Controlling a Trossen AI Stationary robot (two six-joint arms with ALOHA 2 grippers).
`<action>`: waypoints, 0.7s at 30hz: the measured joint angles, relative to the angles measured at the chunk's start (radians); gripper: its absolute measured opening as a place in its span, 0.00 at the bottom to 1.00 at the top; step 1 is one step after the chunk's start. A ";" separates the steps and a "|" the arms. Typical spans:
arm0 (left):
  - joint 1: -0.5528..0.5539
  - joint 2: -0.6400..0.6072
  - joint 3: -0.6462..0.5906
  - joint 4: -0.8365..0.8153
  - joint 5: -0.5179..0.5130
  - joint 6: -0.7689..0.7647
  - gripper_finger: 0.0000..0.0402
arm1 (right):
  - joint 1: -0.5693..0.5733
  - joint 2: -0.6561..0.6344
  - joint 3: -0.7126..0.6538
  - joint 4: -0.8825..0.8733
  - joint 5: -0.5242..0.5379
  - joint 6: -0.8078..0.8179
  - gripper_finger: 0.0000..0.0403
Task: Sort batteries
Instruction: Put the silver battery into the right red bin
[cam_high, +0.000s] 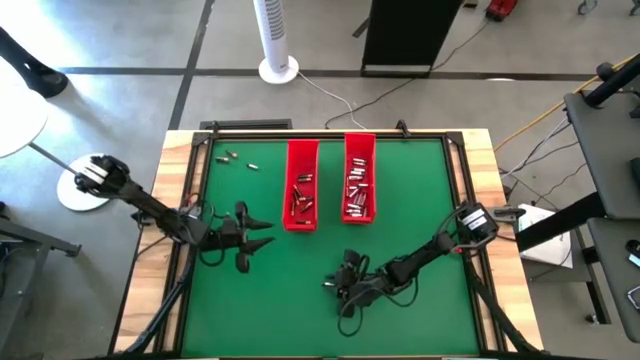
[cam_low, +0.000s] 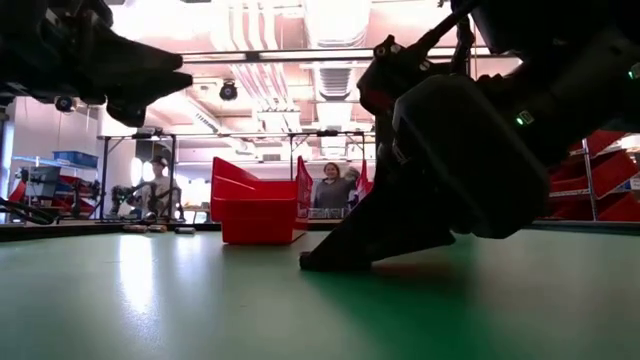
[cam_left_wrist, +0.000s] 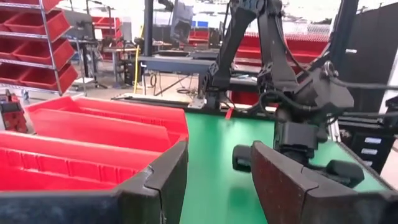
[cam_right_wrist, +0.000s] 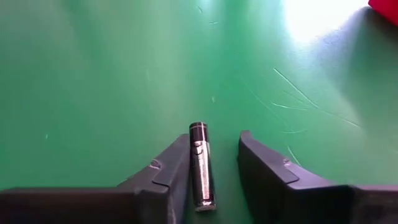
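**Right gripper straddles one cell on the mat**

Your right gripper (cam_right_wrist: 214, 168) sits low on the green mat (cam_right_wrist: 112, 74), fingers partly open around a dark battery (cam_right_wrist: 201, 167) lying flat against one finger, long axis along them, banded end pointing forward. Farther off, your left gripper (cam_high: 262, 234) hovers half-open beside two red trays (cam_high: 301, 185) holding more cells.

A workshop or robotics lab is shown. A green-topped bench (cam_high: 260, 310) with a wooden frame is set on a bare grey floor (cam_high: 120, 40). Metal shelving (cam_left_wrist: 59, 46) stacked with red bins is seen behind it, along with exposed ceiling pipes (cam_low: 300, 35), loose cables (cam_high: 520, 130) and a white tower fan (cam_high: 276, 40).
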 joint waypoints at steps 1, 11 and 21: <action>0.000 0.007 0.000 -0.002 0.000 -0.001 0.38 | 0.000 0.000 -0.005 -0.001 -0.004 -0.004 0.27; 0.001 0.072 0.020 -0.001 -0.007 -0.001 0.38 | -0.004 0.003 -0.034 0.001 -0.060 -0.077 0.10; 0.003 0.026 0.019 -0.002 -0.054 0.063 0.38 | -0.005 -0.024 -0.036 -0.022 -0.084 -0.103 0.08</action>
